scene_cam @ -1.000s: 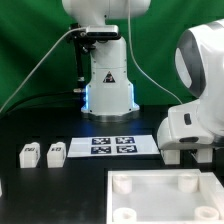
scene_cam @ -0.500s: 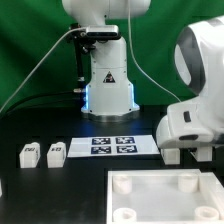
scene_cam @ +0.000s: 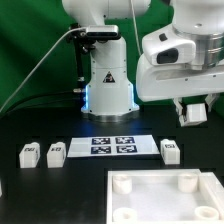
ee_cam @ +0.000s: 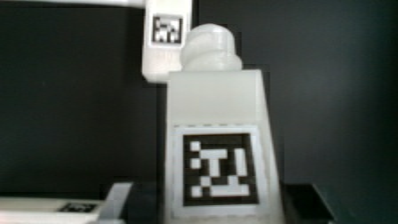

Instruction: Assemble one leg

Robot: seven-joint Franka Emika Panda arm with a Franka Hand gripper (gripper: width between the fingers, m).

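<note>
Exterior view | white panel [scene_cam: 160, 200] with round corner sockets lies nearest the camera | marker board [scene_cam: 115, 146] behind it, spare leg [scene_cam: 170, 150] just beside its end | my gripper [scene_cam: 196, 115] hangs above, jaws pinching the leg [ee_cam: 214, 120] | I'd centre its peg [ee_cam: 210, 45] over one socket, then lower straight and slowly

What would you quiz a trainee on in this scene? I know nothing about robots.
1. True or false: the gripper holds nothing.
2. How many legs rest on the table?
3. In the exterior view, what lies between the left legs and the right leg? A the marker board, B the panel, C a cable.
Key: 1 false, it grips a fourth leg. 2 three. 3 A.
</note>
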